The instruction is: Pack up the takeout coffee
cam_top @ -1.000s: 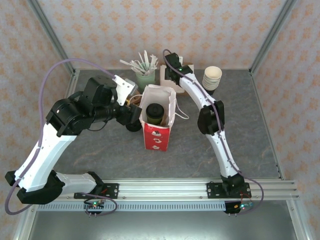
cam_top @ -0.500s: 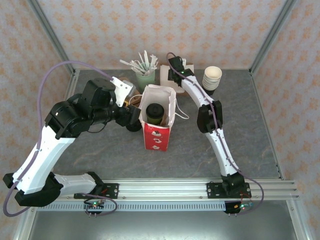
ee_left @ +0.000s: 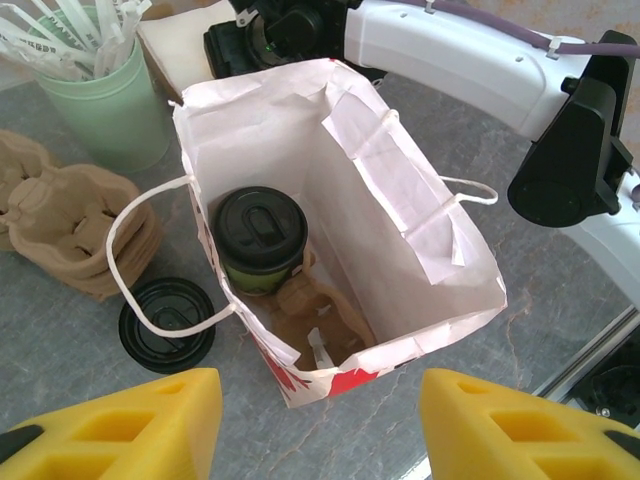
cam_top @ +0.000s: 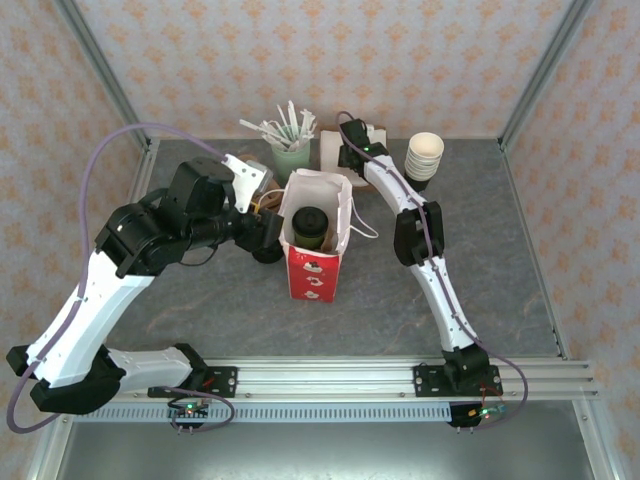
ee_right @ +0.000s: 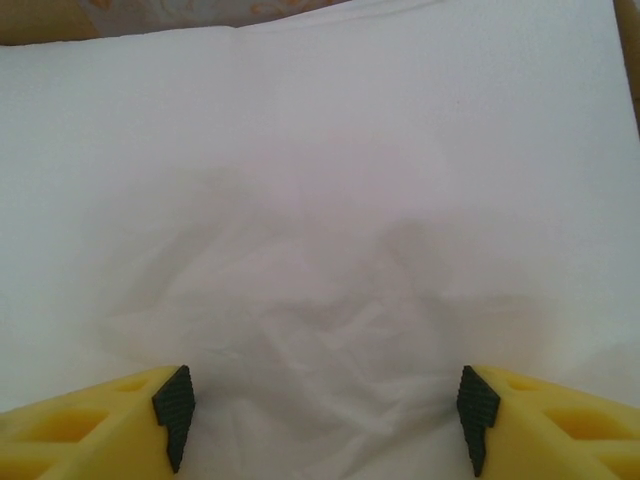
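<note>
The left gripper (ee_left: pixel 320 425) holds its yellow fingers (ee_left: pixel 130 420) spread wide with nothing between them, tilted down over the mouth of the red-and-white paper bag (ee_left: pixel 270 110). Just ahead of and below those jaws, the takeout coffee (ee_left: pixel 260 240) stands upright inside the bag. It sits close to the bag's left wall, black lid up, with a brown cardboard piece beside it on the bottom. Left of the jaws, outside the bag, a stack of loose black lids (ee_left: pixel 165 325) lies on the table, and one white handle loop crosses in front of it. Further left sit brown cup carriers (ee_left: pixel 70 225), and beyond them a pale green cup (ee_left: pixel 115 115) of wrapped stirrers.

The right gripper (ee_right: pixel 320 415) is likewise open, its black-padded fingers (ee_right: pixel 175 410) apart and empty just above a white napkin stack (ee_right: pixel 320 200) whose top sheet is crumpled. To its right, in the top view, stands a stack of lidless cups (cam_top: pixel 424 155).

The table (cam_top: pixel 420 300) is grey and stone-patterned. An aluminium rail (cam_top: pixel 330 378) runs along its near edge, metal posts (cam_top: pixel 95 55) rise at the far corners, and peach patterned wallpaper (cam_top: pixel 300 50) covers the walls.
</note>
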